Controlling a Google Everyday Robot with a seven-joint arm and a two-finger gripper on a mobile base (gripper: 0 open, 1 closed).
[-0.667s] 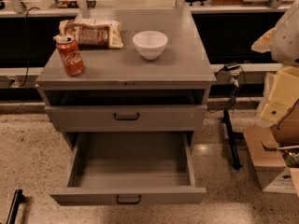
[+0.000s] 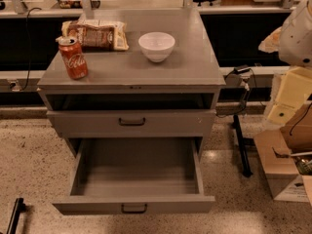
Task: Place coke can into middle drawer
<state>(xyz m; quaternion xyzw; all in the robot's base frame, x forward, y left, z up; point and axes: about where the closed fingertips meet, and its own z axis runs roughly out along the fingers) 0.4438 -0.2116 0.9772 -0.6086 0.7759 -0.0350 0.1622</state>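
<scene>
Coke can (image 2: 73, 58) stands on cabinet top (image 2: 187, 67); jaws out of view

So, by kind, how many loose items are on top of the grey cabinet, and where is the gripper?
coke can: 1
brown snack bag: 1
white bowl: 1
Total: 3
The gripper hangs at the right edge of the view, apart from all three.

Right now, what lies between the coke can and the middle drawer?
Camera view: an open slot and a shut drawer front. The gripper is at right edge.
</scene>
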